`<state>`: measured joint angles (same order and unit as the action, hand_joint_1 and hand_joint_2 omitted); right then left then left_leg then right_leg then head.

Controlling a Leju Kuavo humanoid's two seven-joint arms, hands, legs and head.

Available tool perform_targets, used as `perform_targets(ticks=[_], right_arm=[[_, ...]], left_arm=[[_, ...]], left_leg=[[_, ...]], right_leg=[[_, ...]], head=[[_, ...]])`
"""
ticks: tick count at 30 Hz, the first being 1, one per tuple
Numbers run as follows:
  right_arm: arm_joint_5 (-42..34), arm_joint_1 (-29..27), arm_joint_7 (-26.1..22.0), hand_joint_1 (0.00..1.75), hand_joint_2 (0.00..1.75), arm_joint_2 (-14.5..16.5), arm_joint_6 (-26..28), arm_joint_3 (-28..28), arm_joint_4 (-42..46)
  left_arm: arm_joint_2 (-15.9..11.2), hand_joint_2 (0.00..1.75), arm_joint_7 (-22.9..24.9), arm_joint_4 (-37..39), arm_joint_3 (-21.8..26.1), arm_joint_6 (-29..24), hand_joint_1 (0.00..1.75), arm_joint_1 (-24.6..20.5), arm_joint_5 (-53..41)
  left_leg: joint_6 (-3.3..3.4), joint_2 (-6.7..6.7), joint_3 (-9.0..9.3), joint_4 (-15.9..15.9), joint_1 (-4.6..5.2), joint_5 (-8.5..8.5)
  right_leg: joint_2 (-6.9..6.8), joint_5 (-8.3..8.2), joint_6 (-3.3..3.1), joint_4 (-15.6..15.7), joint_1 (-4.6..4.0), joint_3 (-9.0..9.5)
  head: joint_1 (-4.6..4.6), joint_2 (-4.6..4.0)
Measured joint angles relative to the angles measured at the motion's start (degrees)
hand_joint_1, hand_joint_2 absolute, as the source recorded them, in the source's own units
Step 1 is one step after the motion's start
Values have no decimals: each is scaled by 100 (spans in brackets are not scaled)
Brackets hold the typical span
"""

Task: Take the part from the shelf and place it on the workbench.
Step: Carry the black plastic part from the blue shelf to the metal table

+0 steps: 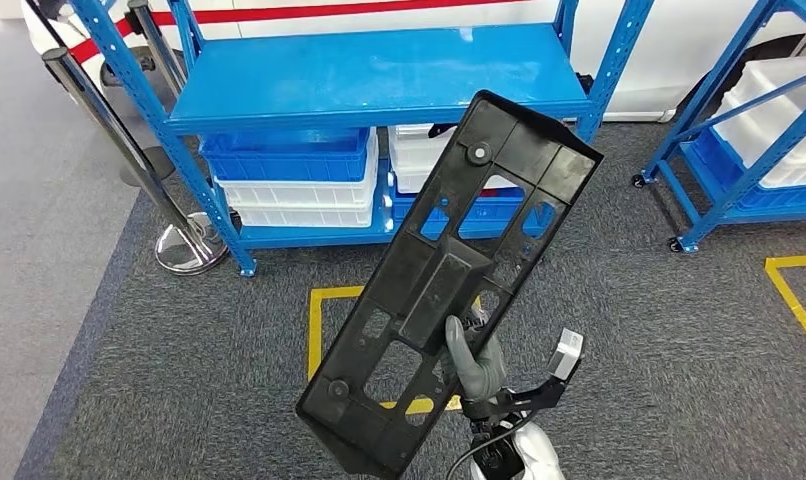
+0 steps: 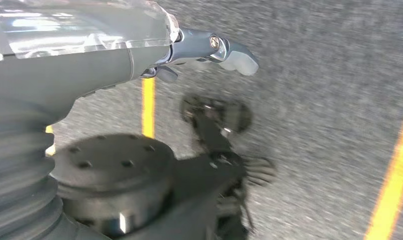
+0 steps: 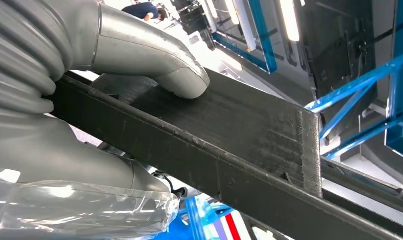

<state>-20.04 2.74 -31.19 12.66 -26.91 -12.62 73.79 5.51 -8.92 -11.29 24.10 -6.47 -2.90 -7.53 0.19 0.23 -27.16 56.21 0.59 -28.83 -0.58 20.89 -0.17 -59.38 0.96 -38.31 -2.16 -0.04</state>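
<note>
A long flat black plastic part (image 1: 449,275) with cut-outs and bosses is held up, tilted, in front of the blue shelf (image 1: 379,75). My right hand (image 1: 476,362) grips its lower right edge, the grey thumb lying over the face. In the right wrist view the thumb (image 3: 159,60) presses on the part's black edge (image 3: 224,140). My left hand (image 2: 204,50) hangs over the grey carpet with nothing in it; its fingers point mostly down.
The shelf's top board is bare; blue and white bins (image 1: 294,180) sit under it. A second blue shelf with white bins (image 1: 769,130) stands at the right. A chrome barrier post (image 1: 184,245) stands at the left. Yellow floor tape (image 1: 319,320) marks the grey carpet.
</note>
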Motion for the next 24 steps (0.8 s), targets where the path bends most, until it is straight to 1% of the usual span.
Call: perform_targets(ticks=[1,2,3,4,5,6,7,8,9,10,11,12,13,15,16,17,18,19,20,21,22,23,24], right_arm=[[0,-17,-16,175,175,3,3,14,-6],[1,-37,-30,175,175,2,5,30,-12],[4,-57,-54,175,175,-1,4,50,-18],[11,-77,-86,175,175,-3,2,68,-21],[28,-99,-131,175,175,-5,2,88,-24],[53,-124,-180,175,175,-8,3,112,-25],[81,-147,-220,175,175,-8,5,132,-25],[113,-166,-252,175,175,-9,7,151,-25],[138,-178,-273,175,175,-9,8,165,-23],[157,-182,-287,175,175,-9,9,172,-20],[173,-180,-298,175,175,-9,11,177,-15],[183,-179,-302,175,175,-9,16,180,-8],[190,-179,-298,175,175,-8,23,182,-2],[188,-185,-275,175,175,-7,44,185,2],[184,-186,-256,175,175,-6,58,185,6],[180,-186,-234,175,175,-2,74,184,13],[176,-185,-213,175,175,4,93,183,22],[173,-187,-192,175,175,10,112,184,34],[171,-194,-166,175,175,15,133,187,48],[173,-207,-137,175,175,17,159,190,64],[180,-226,-109,175,175,17,184,192,85],[188,-246,-83,175,175,17,206,193,107],[196,-262,-67,175,175,18,222,193,130]], left_arm=[[-1,175,70,1,1,-14,0,8,-29],[-2,175,120,1,1,-21,0,18,-55],[-6,175,151,2,1,-25,0,31,-82],[-11,175,165,1,2,-25,0,44,-110],[-21,175,161,1,2,-30,0,56,-145],[-34,175,134,0,2,-36,0,66,-183],[-50,175,91,-1,1,-44,0,74,-221],[-68,175,38,-1,1,-51,0,77,-253],[-85,175,-8,-1,1,-54,0,77,-273],[-101,175,-41,-1,1,-55,0,73,-286],[-114,175,-70,-1,1,-52,0,70,-292],[-128,175,-114,-1,1,-40,0,70,-295],[-141,175,-179,-1,1,-17,0,72,-298],[-172,175,-348,-1,1,54,0,75,-321],[-186,175,-418,-1,0,85,0,71,-342],[-197,175,-465,-1,-1,108,0,65,-367],[-205,175,-487,-1,-3,121,0,58,-394],[-205,175,-496,-1,-8,130,0,54,-422],[-205,175,-496,-1,-14,136,0,53,-449],[-205,175,-493,-1,-22,139,0,52,-476],[-205,175,-487,-1,-32,140,0,51,-499],[-205,175,-480,-1,-40,141,0,49,-521],[-205,175,-472,-1,-47,142,0,46,-542]], left_leg=[[38,11,-36,-41,-10,78],[75,24,-81,-79,-22,165],[104,36,-145,-101,-32,241],[127,35,-230,-103,-25,303],[133,37,-319,-97,-19,363],[132,39,-414,-89,-15,419],[126,42,-504,-76,-12,476],[115,43,-584,-57,-12,525],[100,44,-655,-29,-12,564],[82,48,-718,9,-5,591],[63,62,-769,55,4,610],[38,77,-806,98,13,627],[8,97,-830,126,19,646],[-61,121,-856,150,7,678],[-101,111,-883,201,-4,629],[-138,89,-944,350,-18,503],[-175,60,-1049,620,-36,307],[-208,38,-1181,984,-54,74],[-233,30,-1317,1369,-73,-123],[-253,28,-1403,1651,-91,-228],[-264,26,-1401,1748,-106,-222],[-267,17,-1295,1629,-118,-111],[-261,-19,-1101,1321,-128,66]], right_leg=[[9,71,28,-35,-3,-24],[19,252,48,-166,-8,-74],[30,525,61,-409,-10,-152],[37,823,73,-755,-16,-250],[41,1039,85,-1132,-16,-339],[42,1114,97,-1435,-16,-384],[43,1055,103,-1588,-16,-355],[42,904,100,-1522,-14,-217],[40,749,88,-1249,-13,24],[33,702,67,-843,-19,323],[21,727,34,-446,-32,593],[15,795,0,-151,-42,773],[19,865,-40,11,-57,854],[54,842,-127,65,-55,839],[76,809,-174,75,-48,825],[93,773,-215,87,-36,807],[113,741,-242,93,-26,784],[137,716,-255,90,-26,752],[165,694,-256,85,-27,719],[203,676,-248,80,-28,690],[243,660,-238,75,-27,668],[289,649,-227,71,-26,655],[336,640,-216,68,-23,649]], head=[[-5,0],[1,0],[3,0],[7,0],[8,0],[7,0],[7,0],[8,0],[8,0],[8,0],[5,0],[5,0],[3,0],[4,0],[3,0],[2,0],[0,0],[-1,0],[-2,0],[-1,0],[-2,0],[-2,0],[-2,0]])
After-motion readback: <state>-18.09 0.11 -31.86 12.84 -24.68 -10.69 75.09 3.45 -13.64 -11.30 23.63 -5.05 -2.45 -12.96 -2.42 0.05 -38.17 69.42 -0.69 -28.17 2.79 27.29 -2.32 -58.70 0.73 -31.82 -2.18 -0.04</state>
